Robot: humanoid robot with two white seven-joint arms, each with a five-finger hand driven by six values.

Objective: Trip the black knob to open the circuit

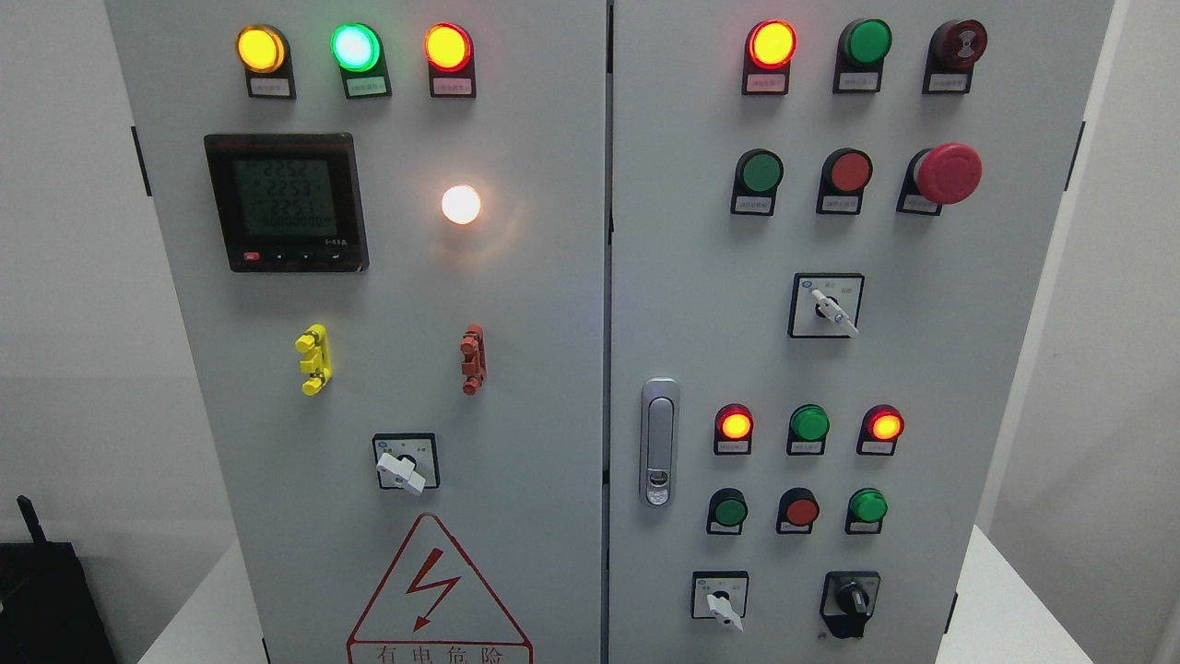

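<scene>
From the head camera I see a grey two-door cabinet [516, 369] filling the frame, standing on a white tabletop [1000, 599]. Neither hand is in view, so I cannot tell how far either is open or whether it holds anything.

The black knob [853, 601] sits at the lower right of the right door, last in the bottom row, just right of a white knob [722, 604]. Its pointer stands roughly upright.

Right door, top to bottom:
- Top row: a lit red lamp [772, 43], a green lamp [867, 41] and a dark red buzzer [960, 43].
- Second row: a green button [761, 171], a red button [848, 171] and a red mushroom stop [947, 173].
- A white selector [830, 309] in a square plate, pointing down and to the right.
- Two further rows of small lamps and buttons directly above the black knob.
- A silver door latch [658, 443] near the left edge of this door.

Left door:
- Three lit lamps across the top: yellow, green, red.
- A meter [286, 201] with a lit display; digits are too blurred to read.
- A glowing white lamp [461, 205] right of the meter.
- A yellow clip [314, 360] and a red clip [473, 359], well apart.
- A white switch [402, 468] below them, above a red warning triangle [437, 595].

A black object [46, 599] shows at the lower left corner.
</scene>
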